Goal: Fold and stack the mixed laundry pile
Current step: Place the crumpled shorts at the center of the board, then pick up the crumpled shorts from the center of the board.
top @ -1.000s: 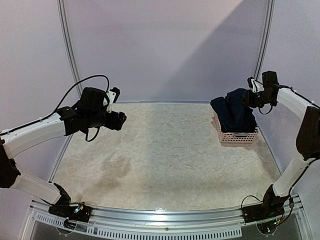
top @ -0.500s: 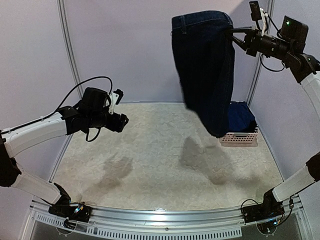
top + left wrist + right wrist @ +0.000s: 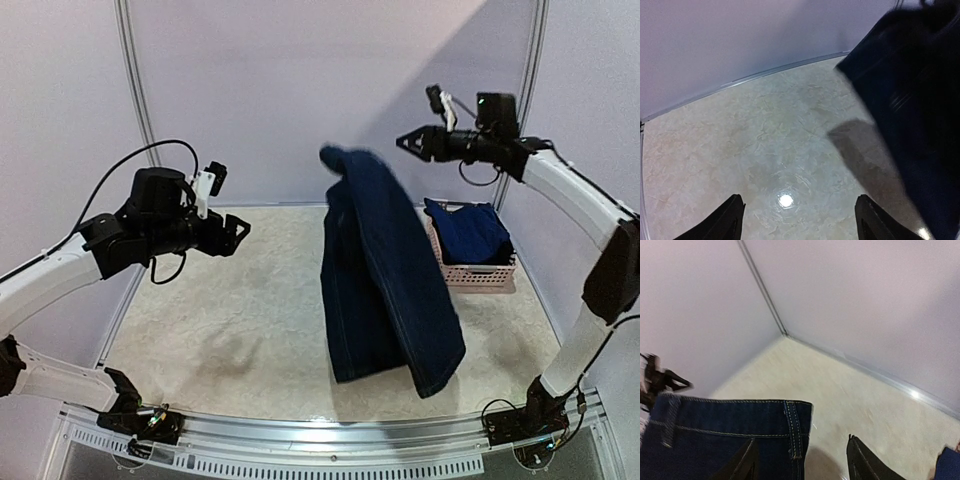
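Top external: unheld denim piece (image 3: 385,290)

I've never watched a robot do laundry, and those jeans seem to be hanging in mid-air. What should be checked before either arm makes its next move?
1. Right gripper free of the denim piece: ok. Its jaws stand apart and grip nothing, and the denim is off to one side of it.
2. Denim piece lying flat on the table: not ok. It stands tall and blurred, in the air.
3. Denim's lower end touching the table: cannot tell.
4. Left gripper open and empty: ok.
5. Left gripper clear of the denim: ok, a gap lies between them.
6. Pink basket emptied: not ok, a navy garment lies in it.
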Controlling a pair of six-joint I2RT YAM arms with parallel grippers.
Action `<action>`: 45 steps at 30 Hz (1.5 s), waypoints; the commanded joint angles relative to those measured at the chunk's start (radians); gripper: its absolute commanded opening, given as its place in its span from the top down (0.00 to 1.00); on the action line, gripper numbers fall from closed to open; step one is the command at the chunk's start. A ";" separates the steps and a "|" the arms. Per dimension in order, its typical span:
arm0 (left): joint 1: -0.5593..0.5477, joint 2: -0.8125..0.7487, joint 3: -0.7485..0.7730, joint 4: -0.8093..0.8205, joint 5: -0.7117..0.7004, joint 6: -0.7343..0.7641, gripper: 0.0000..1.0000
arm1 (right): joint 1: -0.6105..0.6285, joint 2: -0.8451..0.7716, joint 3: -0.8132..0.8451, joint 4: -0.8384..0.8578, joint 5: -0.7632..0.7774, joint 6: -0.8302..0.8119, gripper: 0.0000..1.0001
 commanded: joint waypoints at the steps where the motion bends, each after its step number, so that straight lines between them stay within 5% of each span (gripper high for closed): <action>1: -0.052 -0.031 -0.045 -0.050 0.014 -0.074 0.22 | -0.044 0.129 -0.127 -0.192 0.166 -0.136 0.38; 7: -0.117 -0.074 -0.111 -0.040 0.004 -0.139 0.23 | -0.054 0.137 -0.245 -0.190 0.246 -0.152 0.33; 16: -0.273 0.056 -0.075 -0.048 -0.033 -0.191 0.24 | -0.107 0.308 -0.193 -0.273 0.422 -0.092 0.32; 23: -0.359 0.156 0.027 -0.136 0.043 -0.034 0.26 | -0.249 0.375 -0.155 -0.299 0.477 -0.039 0.32; 30: -0.363 0.183 0.075 -0.180 -0.041 0.056 0.24 | -0.300 0.361 -0.170 -0.319 0.461 -0.116 0.33; 38: -0.308 0.463 0.329 -0.345 -0.136 0.107 0.22 | -0.300 0.131 -0.273 -0.323 0.253 -0.247 0.29; 45: -0.180 0.737 0.569 -0.429 0.000 -0.029 0.28 | -0.261 -0.230 -0.494 -0.358 0.071 -0.461 0.25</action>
